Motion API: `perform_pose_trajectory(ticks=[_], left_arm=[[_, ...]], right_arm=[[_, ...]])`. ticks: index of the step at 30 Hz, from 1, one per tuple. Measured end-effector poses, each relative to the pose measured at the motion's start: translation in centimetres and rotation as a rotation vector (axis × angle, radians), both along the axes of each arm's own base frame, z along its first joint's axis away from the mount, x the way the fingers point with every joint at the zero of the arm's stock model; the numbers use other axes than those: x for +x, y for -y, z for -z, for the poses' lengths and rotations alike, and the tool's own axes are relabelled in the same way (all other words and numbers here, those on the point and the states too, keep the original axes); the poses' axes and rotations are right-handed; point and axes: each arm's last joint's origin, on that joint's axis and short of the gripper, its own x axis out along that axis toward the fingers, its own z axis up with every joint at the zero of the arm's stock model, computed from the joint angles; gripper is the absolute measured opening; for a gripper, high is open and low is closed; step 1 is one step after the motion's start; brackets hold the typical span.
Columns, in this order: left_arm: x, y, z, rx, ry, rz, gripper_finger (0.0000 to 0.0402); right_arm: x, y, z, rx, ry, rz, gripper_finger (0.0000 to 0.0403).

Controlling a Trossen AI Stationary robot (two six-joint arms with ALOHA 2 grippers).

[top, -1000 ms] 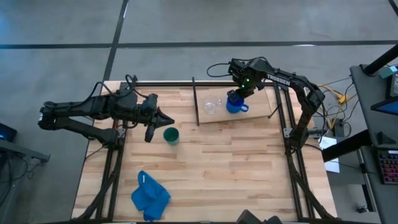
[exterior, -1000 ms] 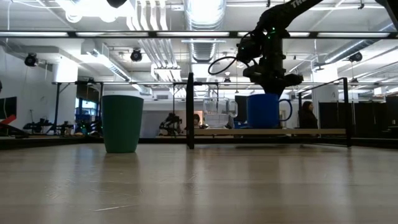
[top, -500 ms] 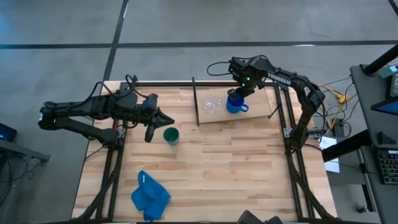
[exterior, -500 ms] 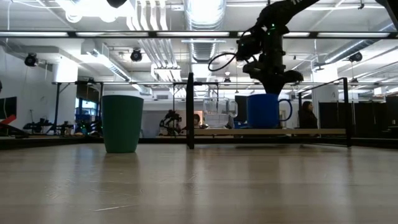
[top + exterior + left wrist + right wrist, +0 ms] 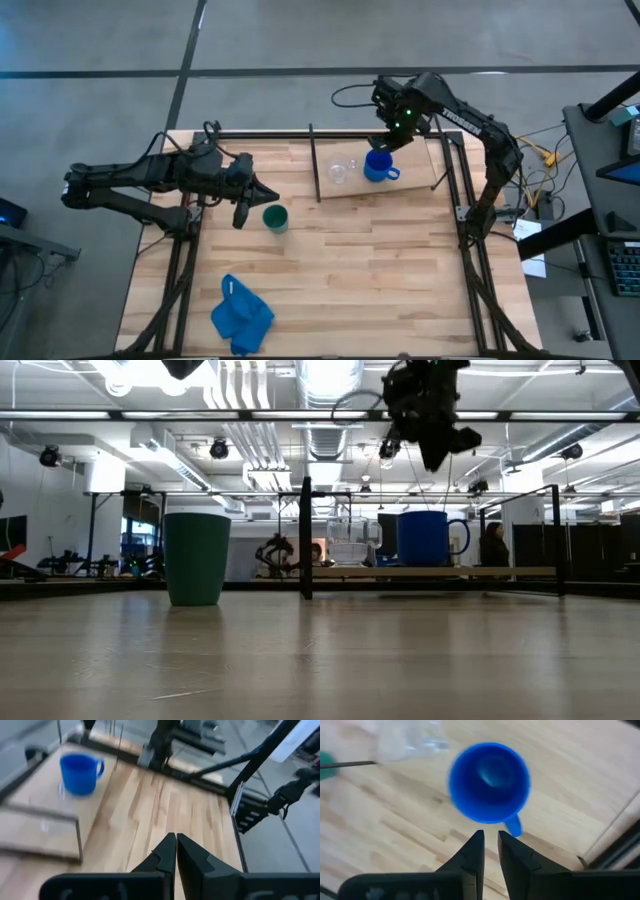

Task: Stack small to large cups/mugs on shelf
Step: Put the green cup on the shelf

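Pale shelf (image 5: 410, 185) with blue mug (image 5: 377, 166) beside glass cup (image 5: 339, 171), nearly closed right tool (image 5: 392, 142) above.

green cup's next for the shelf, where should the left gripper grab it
Probably by the rim: the green cup stands upright on the table, open mouth up, with no handle, so any side wall works. The left gripper, shut, sits just behind it. A likely approach is from above, with one finger inside the rim and one outside. Its tall, slightly tapered wall would also allow a side grip.
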Motion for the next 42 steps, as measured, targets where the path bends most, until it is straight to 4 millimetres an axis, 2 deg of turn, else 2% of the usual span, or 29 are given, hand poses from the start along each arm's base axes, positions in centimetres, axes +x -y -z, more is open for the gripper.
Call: perform_pose_trajectory(ticks=[7, 13, 20, 27, 34, 42], left_arm=[[0.7, 0.0, 2.4, -0.152, -0.233, -0.088, 0.0], [3.2, 0.1, 5.0, -0.235, -0.406, -0.139, 0.0], [6.7, 0.7, 8.7, -0.258, -0.584, -0.155, 0.0], [8.4, 0.7, 11.9, -0.217, -0.753, -0.251, 0.0], [9.3, 0.7, 13.5, -0.194, -0.816, -0.274, 0.0], [9.7, 0.6, 14.2, -0.16, -0.843, -0.303, 0.0]], right_arm=[[0.7, -3.7, -4.4, -0.09, 0.141, -0.112, 0.0048], [0.9, -6.5, -6.5, -0.128, 0.214, -0.198, 0.0048], [1.8, -9.1, -7.0, -0.132, 0.237, -0.287, 0.0048], [2.4, -10.8, -6.3, -0.118, 0.216, -0.356, 0.0048], [2.7, -11.3, -6.0, -0.215, 0.16, -0.358, 0.0048], [2.8, -11.5, -6.0, -0.218, 0.158, -0.358, 0.0048]])
